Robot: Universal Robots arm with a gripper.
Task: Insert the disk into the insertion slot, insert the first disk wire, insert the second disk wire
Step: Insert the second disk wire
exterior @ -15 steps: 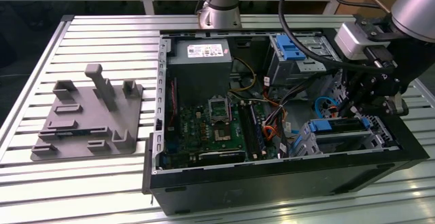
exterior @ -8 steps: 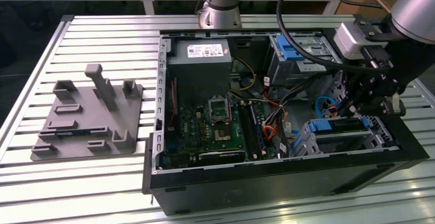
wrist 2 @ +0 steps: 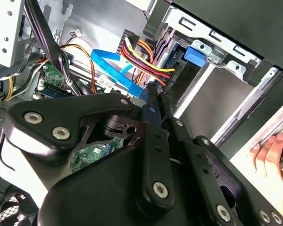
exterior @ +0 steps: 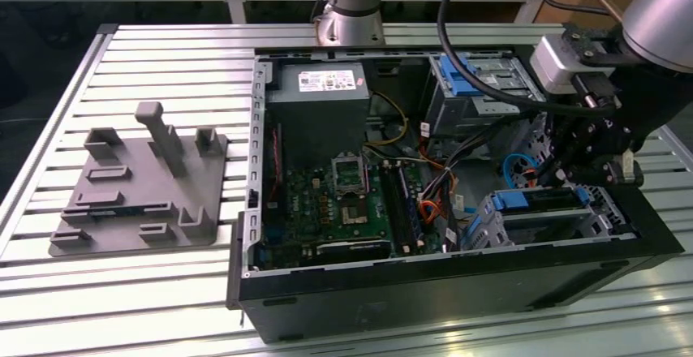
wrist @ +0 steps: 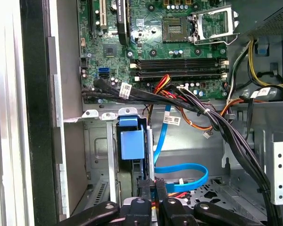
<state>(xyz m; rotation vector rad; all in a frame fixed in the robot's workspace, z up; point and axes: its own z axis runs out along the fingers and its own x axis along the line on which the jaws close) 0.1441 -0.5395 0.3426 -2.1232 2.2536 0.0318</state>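
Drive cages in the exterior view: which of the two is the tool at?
The low cage at the exterior view's lower right: the tool hangs just above it. The taller blue-latched cage stands clear of the tool, higher in that view.

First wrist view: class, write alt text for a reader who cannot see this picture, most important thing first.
The gripper reaches into an open computer case, its black fingers close together at a flat blue cable beside a blue plastic latch on a metal drive cage. Beyond lie the green motherboard and bundled black wires.
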